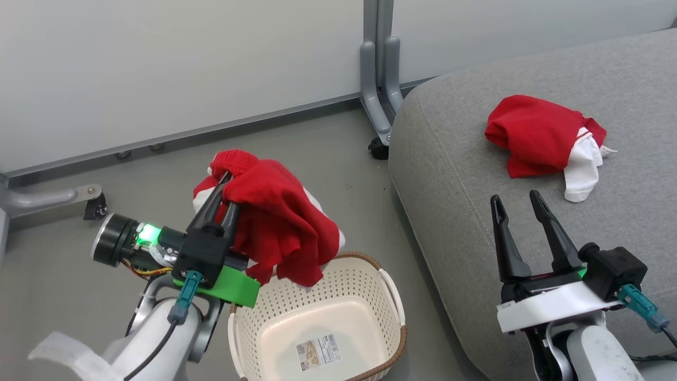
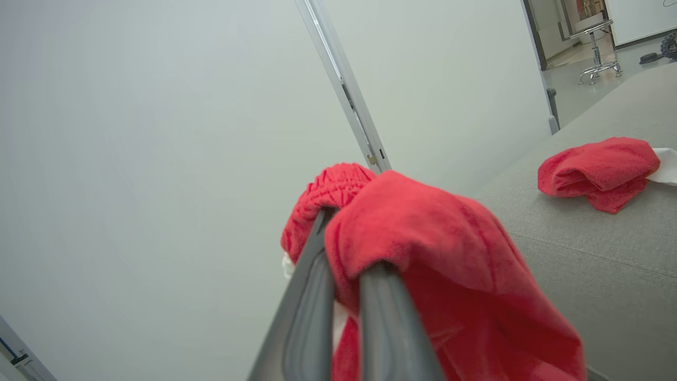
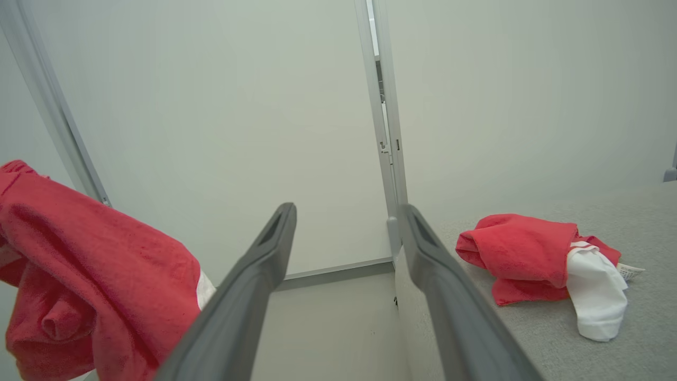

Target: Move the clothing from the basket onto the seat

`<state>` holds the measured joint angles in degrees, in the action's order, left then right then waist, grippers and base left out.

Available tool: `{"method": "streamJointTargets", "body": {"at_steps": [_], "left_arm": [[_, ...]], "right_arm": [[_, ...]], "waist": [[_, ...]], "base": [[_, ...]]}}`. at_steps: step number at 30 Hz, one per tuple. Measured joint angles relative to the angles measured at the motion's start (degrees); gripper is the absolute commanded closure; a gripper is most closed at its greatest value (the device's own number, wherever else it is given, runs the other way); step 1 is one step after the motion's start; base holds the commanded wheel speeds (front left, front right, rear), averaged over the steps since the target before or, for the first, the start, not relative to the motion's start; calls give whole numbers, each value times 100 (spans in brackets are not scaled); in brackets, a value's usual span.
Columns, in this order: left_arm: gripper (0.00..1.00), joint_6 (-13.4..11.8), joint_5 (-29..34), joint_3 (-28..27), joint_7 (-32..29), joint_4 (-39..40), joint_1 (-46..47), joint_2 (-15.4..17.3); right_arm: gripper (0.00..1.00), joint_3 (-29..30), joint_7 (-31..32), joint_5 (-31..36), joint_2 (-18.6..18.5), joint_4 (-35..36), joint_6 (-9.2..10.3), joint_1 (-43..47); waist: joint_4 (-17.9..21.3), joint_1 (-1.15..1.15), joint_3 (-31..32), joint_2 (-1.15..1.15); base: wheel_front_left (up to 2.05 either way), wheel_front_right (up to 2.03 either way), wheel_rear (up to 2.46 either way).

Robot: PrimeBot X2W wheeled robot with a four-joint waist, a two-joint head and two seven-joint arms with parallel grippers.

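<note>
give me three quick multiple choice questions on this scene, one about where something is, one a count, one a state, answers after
1. Where does the loose garment lie? A on the seat; B on the floor; C on a chair.
2. How many red garments are in view? A one; B two; C three.
3. The right gripper is: A shut on cloth; B open and empty; C shut on nothing.

Answers:
1 A, it rests on top of the seat.
2 B, one lies there and the other garment hangs from the left gripper.
3 B, its jaws stand apart with nothing between them.
</note>
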<state>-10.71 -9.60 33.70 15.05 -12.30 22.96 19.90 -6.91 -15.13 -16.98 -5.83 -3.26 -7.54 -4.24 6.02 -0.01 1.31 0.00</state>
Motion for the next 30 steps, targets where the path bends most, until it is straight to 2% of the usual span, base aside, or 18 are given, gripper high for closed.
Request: {"method": "streamJointTargets", "body": {"at_steps": [4, 8, 22, 30], "left_arm": [[100, 123, 237, -304, 10, 886, -253, -13], [100, 392, 296, -705, 9, 1563, -567, -254], [100, 1441, 237, -1485, 9, 2105, -1027, -1496], [100, 1726, -25, -1617, 9, 2199, -1123, -1681]], "right_arm": [[0, -36, 0, 2, 3, 20, 0, 3], [0, -163, 0, 29, -19, 51, 0, 3], [0, -176, 0, 54, -71, 154, 0, 96], [0, -155, 0, 55, -41, 135, 0, 164]], "waist": [[-31, 0, 10, 0], [-29, 0, -13, 0], [-97, 0, -97, 0], [-63, 0, -79, 0]], "base": [[0, 0, 0], [0, 0, 0], [0, 0, 0], [0, 0, 0]]}}
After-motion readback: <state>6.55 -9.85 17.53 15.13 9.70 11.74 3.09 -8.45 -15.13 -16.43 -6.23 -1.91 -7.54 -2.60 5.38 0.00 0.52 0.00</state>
